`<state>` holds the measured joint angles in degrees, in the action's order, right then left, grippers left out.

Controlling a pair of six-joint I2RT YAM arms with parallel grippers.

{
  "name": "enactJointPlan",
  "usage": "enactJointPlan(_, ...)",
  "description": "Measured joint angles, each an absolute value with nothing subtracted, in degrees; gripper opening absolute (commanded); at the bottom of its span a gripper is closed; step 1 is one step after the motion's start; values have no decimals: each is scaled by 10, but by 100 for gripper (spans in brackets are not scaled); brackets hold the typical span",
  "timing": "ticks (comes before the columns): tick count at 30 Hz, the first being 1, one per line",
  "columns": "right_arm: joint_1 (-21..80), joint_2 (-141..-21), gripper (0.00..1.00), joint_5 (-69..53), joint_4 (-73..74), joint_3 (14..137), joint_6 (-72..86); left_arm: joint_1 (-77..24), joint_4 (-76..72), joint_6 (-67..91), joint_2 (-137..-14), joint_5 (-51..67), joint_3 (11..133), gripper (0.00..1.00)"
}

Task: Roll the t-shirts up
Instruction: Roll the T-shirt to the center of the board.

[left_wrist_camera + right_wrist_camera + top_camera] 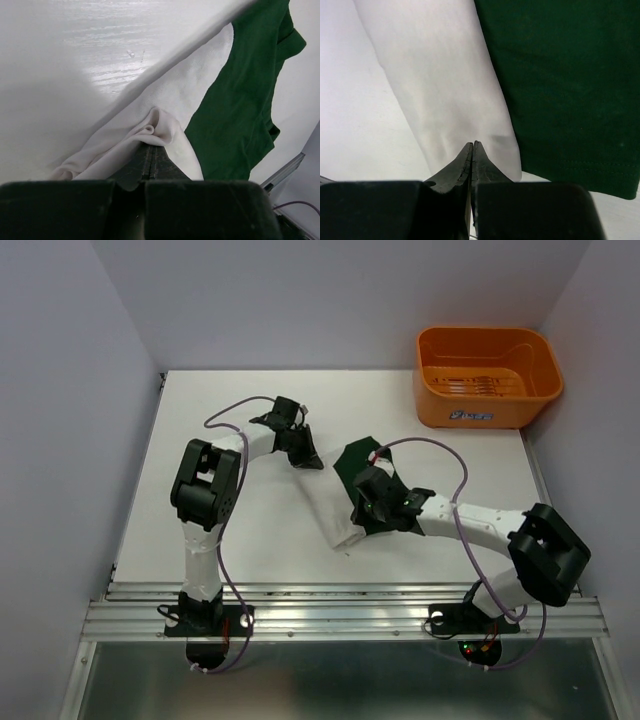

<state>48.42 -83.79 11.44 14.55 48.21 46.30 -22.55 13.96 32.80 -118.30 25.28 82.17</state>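
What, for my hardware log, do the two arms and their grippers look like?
Both the left arm and right arm have white tubular links joined by bulky black joint housings. A thin purple cable loops along each. The left gripper and right gripper have black fingers tapering to wedge tips. Small green lights glow on the right wrist.

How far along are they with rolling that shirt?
Early on. Done: the shirt lies folded into a narrow strip on the table. In hand: the left fingers are shut on a bunched white edge, and the right fingers are shut on nothing, above the white cloth. Left: no rolled part shows yet, so the rolling itself is all to do.
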Motion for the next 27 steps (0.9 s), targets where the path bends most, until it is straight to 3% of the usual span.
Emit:
enactJointPlan(14,528,-896,1,171,182,500,462,-232,160,313,-1167,228,838,0)
enactJointPlan(22,589,-886,4,261,279,633,415,-229,225,280,-1074,189,923,0)
enactJointPlan(27,593,-929,5,283,274,698,385,-211,233,276,-1002,186,912,0)
